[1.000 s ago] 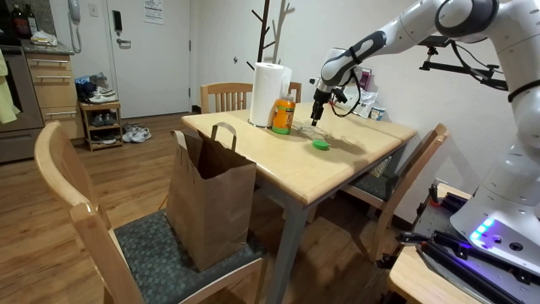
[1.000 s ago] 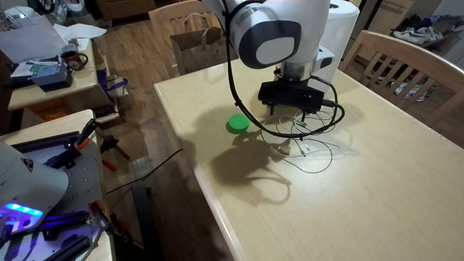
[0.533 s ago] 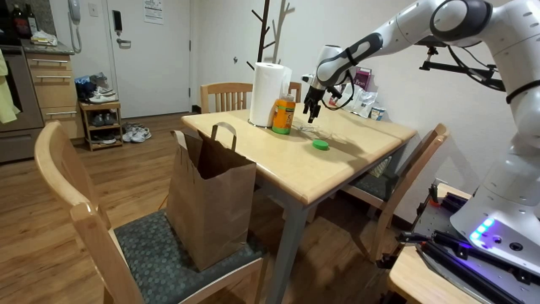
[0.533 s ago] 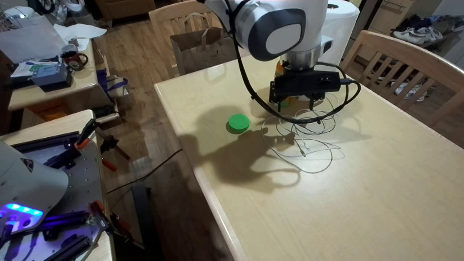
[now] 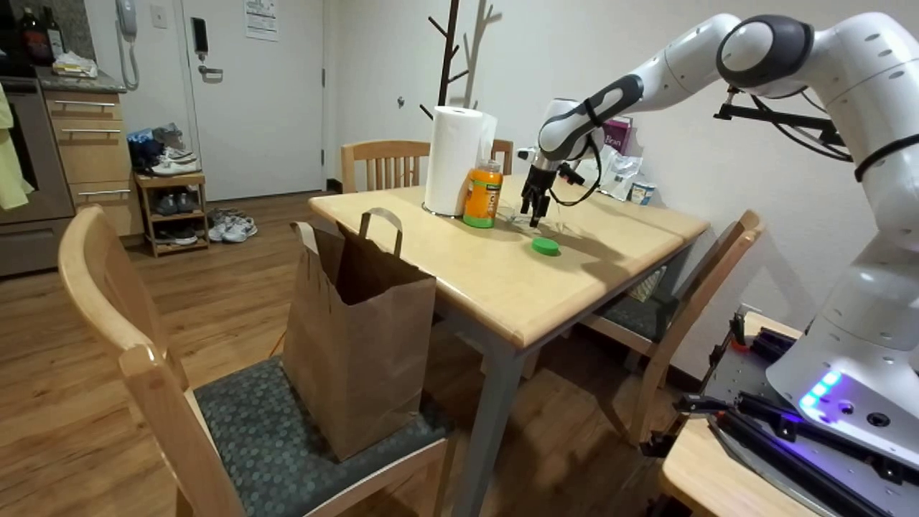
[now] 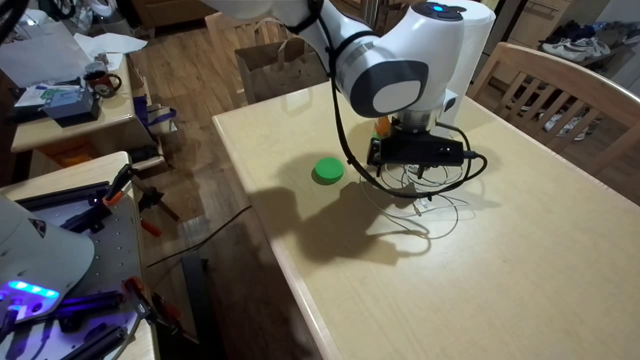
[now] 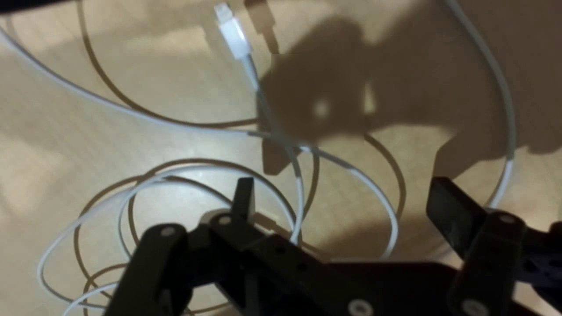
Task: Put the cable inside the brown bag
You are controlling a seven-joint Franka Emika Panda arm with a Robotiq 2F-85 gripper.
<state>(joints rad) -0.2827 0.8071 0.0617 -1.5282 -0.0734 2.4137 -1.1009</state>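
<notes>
The white cable lies in loose loops on the table, seen in an exterior view [image 6: 424, 203] and up close in the wrist view [image 7: 299, 193]. My gripper [image 7: 344, 193] is open, with its fingers wide apart and strands of cable between and below them. In both exterior views the gripper [image 5: 530, 215] [image 6: 399, 171] points down, low over the cable. Its fingertips hide part of the loops, and whether they touch the table cannot be told. The brown bag [image 5: 359, 359] stands upright and open on a chair by the table; it also shows in an exterior view [image 6: 280, 70].
An orange bottle [image 5: 482, 195] and a paper towel roll [image 5: 452, 161] stand beside the gripper. A green lid [image 5: 545, 246] [image 6: 329, 170] lies on the table [image 6: 475, 290] near the cable. Packages [image 5: 621, 172] stand at the wall side. The bag's handles [image 5: 384, 222] stick up above the table edge.
My gripper first rose slightly and shifted over the cable, then came down closer to it. It has turned a little, so both fingers show apart. The cable, lid and bag have not moved.
</notes>
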